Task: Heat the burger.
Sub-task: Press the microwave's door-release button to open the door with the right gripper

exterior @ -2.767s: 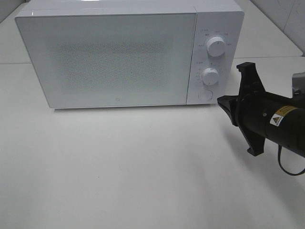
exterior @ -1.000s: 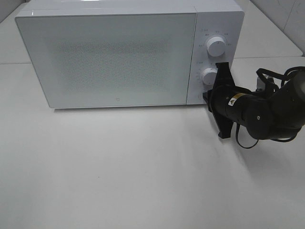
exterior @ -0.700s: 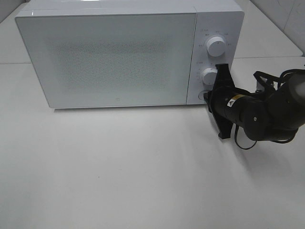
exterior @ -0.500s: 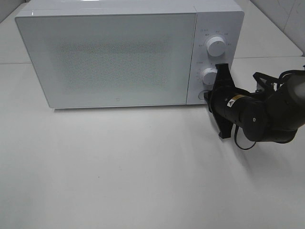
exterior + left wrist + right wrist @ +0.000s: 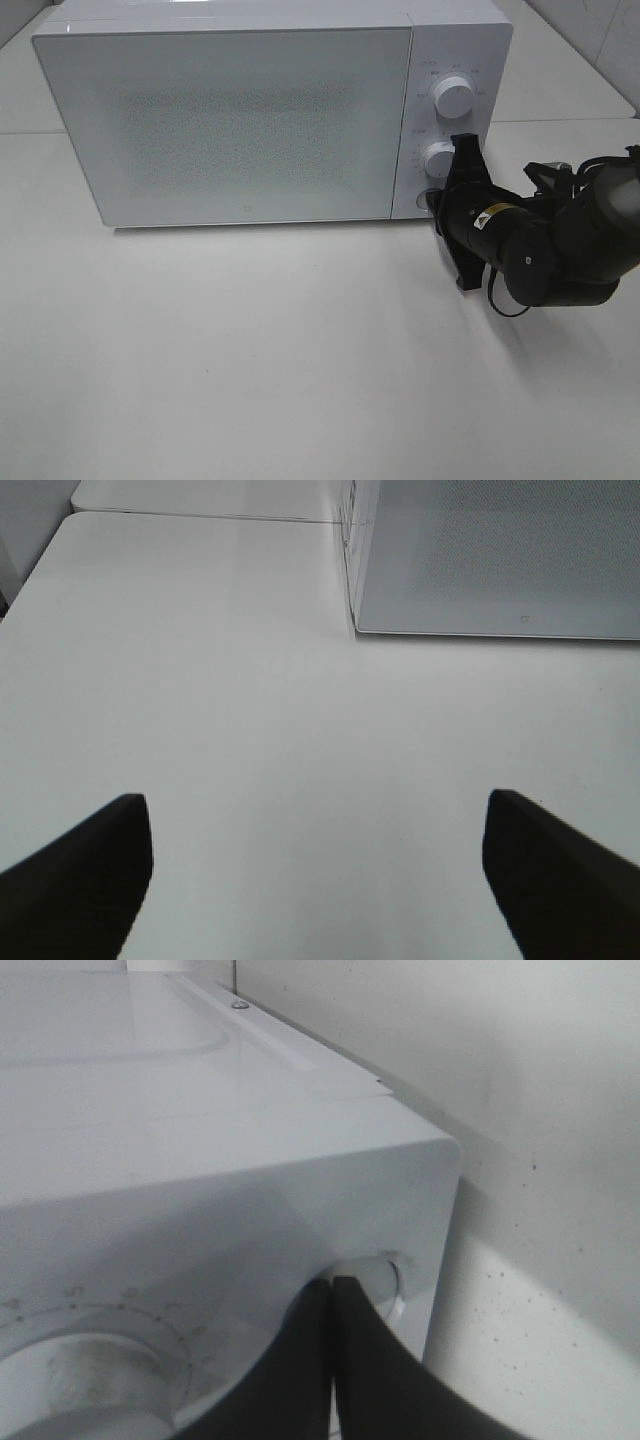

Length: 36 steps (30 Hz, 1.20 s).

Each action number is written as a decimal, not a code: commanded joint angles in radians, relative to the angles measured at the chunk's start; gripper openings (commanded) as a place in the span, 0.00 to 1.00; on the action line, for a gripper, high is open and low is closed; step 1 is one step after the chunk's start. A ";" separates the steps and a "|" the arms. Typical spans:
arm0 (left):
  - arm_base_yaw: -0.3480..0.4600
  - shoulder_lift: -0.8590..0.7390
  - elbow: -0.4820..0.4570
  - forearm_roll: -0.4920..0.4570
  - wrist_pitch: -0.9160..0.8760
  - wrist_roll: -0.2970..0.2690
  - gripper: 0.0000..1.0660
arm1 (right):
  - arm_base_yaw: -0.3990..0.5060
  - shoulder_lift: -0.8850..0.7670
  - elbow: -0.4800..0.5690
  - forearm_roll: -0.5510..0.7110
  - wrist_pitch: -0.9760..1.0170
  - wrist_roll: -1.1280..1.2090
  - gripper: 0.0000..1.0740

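The burger is not to be seen in any view: not on the table [image 5: 250, 350], not in either gripper. Whether it is shut behind the door cannot be told through the speckled panel. The table is spread white beneath both grippers. The microwave [image 5: 270, 110] is set right in front of the right gripper and farther off ahead of the left one. Its door [image 5: 225, 120] is closed flush. The right arm [image 5: 560, 245] is reached in at the control panel. The right gripper [image 5: 433, 203] is drawn fully together, its fingers [image 5: 300, 1370] clamped on nothing. The tips are laid against the round button [image 5: 388, 1265] at the foot of the panel. Just above those tips the lower knob [image 5: 439, 158] is found, and beyond it the upper knob [image 5: 454, 96], neither one touched. The left gripper [image 5: 318, 815] is held with its fingers wide apart over bare tabletop, nothing between them.

As for progress, little can be called done from here. If that button is the door release, the door is only now being opened, and loading, closing and setting the knobs are all left. If the burger is already inside, only the starting is left. Which of the two it is cannot be settled
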 commanded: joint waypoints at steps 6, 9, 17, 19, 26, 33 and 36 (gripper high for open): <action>0.002 -0.005 0.000 -0.003 -0.012 -0.006 0.77 | -0.015 -0.008 -0.067 0.061 -0.183 -0.033 0.00; 0.002 -0.005 0.000 -0.003 -0.012 -0.006 0.77 | -0.015 0.006 -0.086 0.064 -0.213 -0.060 0.00; 0.002 -0.005 0.000 -0.003 -0.012 -0.006 0.77 | -0.015 0.049 -0.137 0.094 -0.288 -0.062 0.00; 0.002 -0.005 0.000 -0.003 -0.012 -0.006 0.77 | -0.015 0.058 -0.154 0.101 -0.298 -0.065 0.00; 0.002 -0.005 0.000 -0.003 -0.012 -0.006 0.77 | -0.015 0.058 -0.165 0.109 -0.296 -0.075 0.00; 0.002 -0.005 0.000 -0.003 -0.012 -0.006 0.77 | -0.015 0.047 -0.160 0.104 -0.212 -0.075 0.00; 0.002 -0.005 0.000 -0.003 -0.012 -0.006 0.77 | -0.014 0.030 -0.140 0.104 -0.165 -0.074 0.00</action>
